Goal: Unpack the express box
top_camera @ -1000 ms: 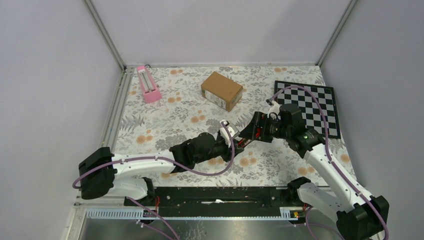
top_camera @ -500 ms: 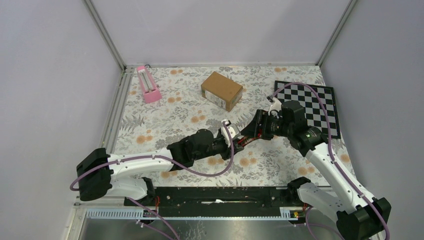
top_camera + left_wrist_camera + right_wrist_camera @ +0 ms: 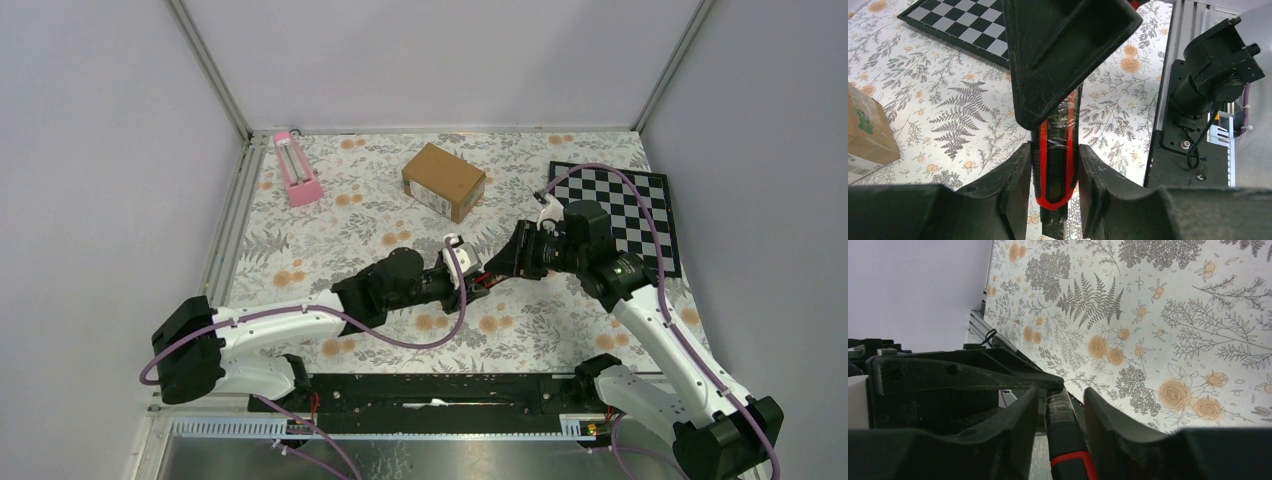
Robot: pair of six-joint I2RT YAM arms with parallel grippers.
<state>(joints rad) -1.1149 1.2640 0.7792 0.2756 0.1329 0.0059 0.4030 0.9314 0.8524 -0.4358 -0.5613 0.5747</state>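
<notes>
While left gripper clamps a red-black tool, right gripper straddles it, jaws apart; box, far centre, sealed, unpacking not begun.

The desk wears a pale cloth printed with grey ferns, leafy sprigs and orange blooms. The express box is plain brown cardboard. It has a white label on one side and a small green mark on the face seen from the left wrist. The chessboard is checked black and white inside a black border. The metronome-like object is pink. The left arm and right arm have white links and black joints, with purple cables looping along them. The left pincer and right pincer are matte black. The tool between them is black with a red outline under glossy clear wrap. The walls are pale lilac-grey.
</notes>
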